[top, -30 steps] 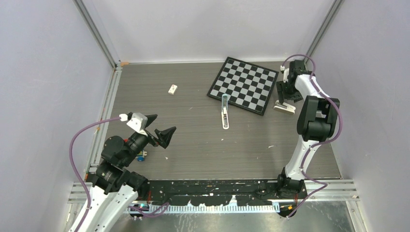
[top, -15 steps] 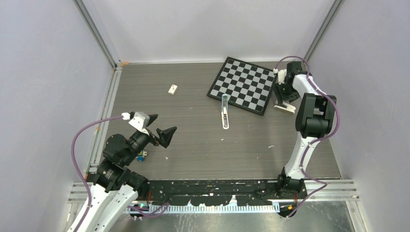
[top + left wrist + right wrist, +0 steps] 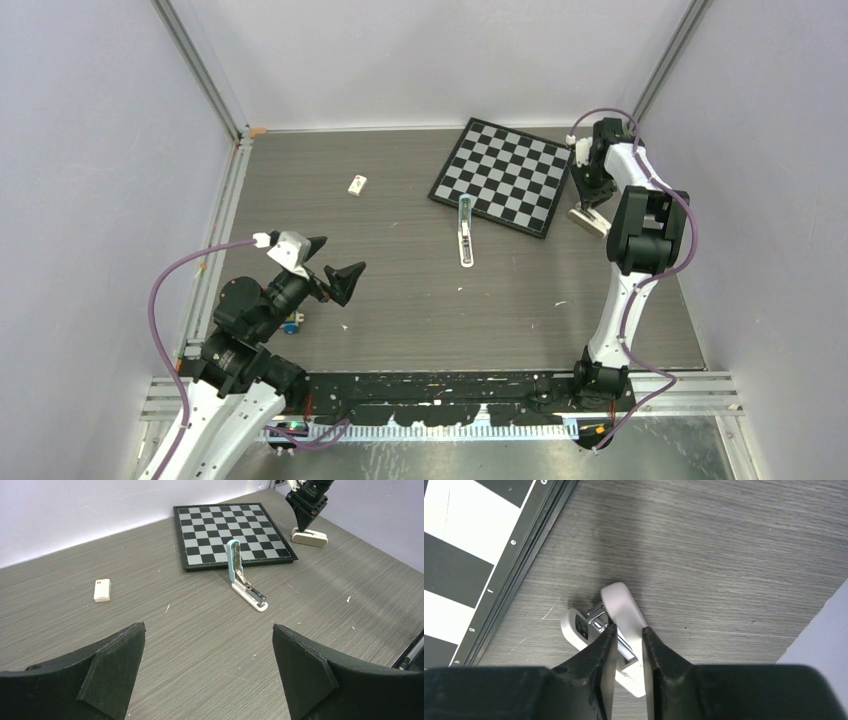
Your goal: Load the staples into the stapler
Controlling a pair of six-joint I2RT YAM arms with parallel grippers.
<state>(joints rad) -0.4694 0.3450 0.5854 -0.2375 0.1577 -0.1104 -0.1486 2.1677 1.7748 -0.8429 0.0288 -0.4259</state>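
Right claw (image 3: 629, 630) pinches white stapler (image 3: 621, 602) — left claw (image 3: 208, 627) gapes wide

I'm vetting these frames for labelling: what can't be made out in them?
White stapler, right wrist: near end behind the right tool; grip unclear.
Staple box, left wrist: too small to read; contents unseen.
Teal stapler, left wrist: magazine too small to tell if loaded.
Coloured object, top: mostly under the left arm.
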